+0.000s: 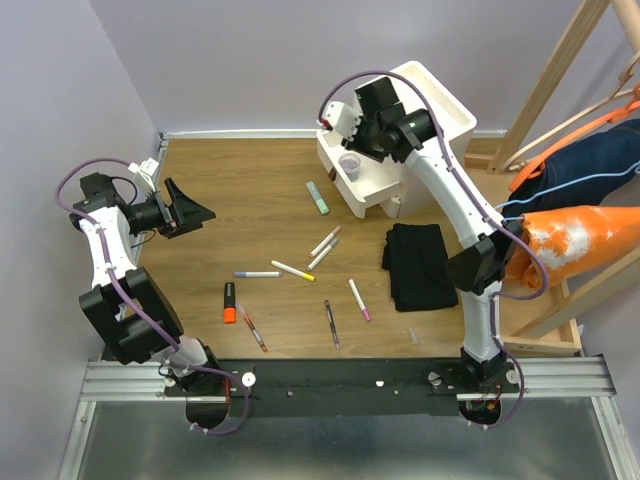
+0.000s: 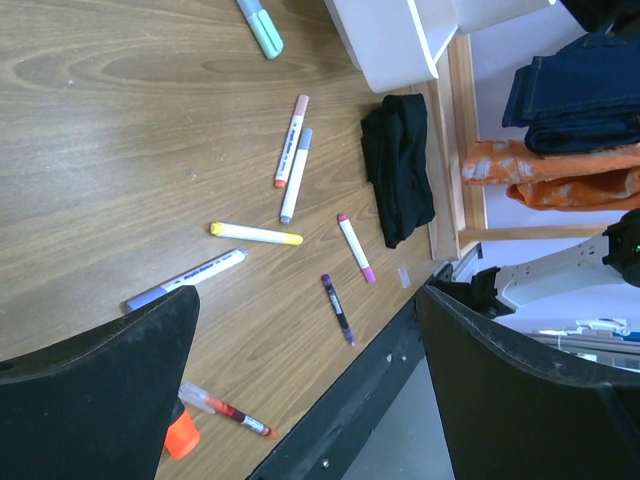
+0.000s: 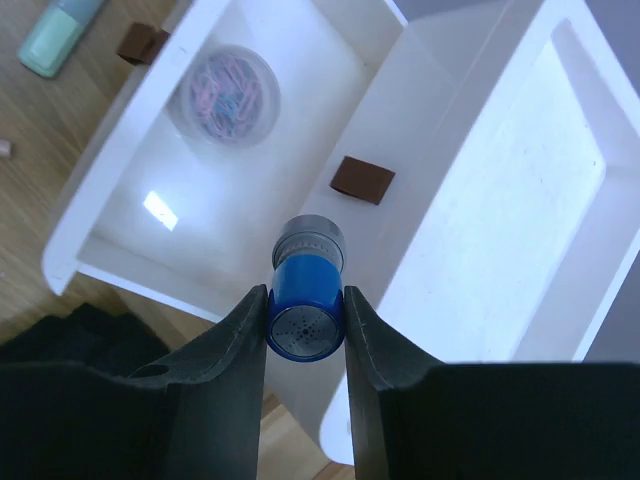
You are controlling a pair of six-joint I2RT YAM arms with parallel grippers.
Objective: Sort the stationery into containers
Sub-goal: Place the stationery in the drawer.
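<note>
My right gripper [image 3: 305,322] is shut on a blue cylinder with a grey cap [image 3: 307,295], held upright over the white drawers [image 3: 470,230] of the cabinet [image 1: 440,100]. The lower drawer [image 1: 365,185] holds a clear cup of paper clips [image 3: 222,92]. My left gripper [image 1: 190,215] hangs open at the table's left, with nothing between its fingers [image 2: 100,400]. Loose on the wood lie a pale-green highlighter [image 1: 318,198], an orange highlighter [image 1: 229,303], a yellow marker [image 1: 292,270], a pink-capped marker [image 1: 359,299], a purple pen [image 1: 331,322], a red pen [image 1: 254,329] and others.
A folded black cloth [image 1: 418,265] lies right of the pens, in front of the cabinet. A wooden rack [image 1: 560,80] with blue and orange clothes [image 1: 590,245] stands at the right edge. A black rail [image 1: 330,385] runs along the near edge.
</note>
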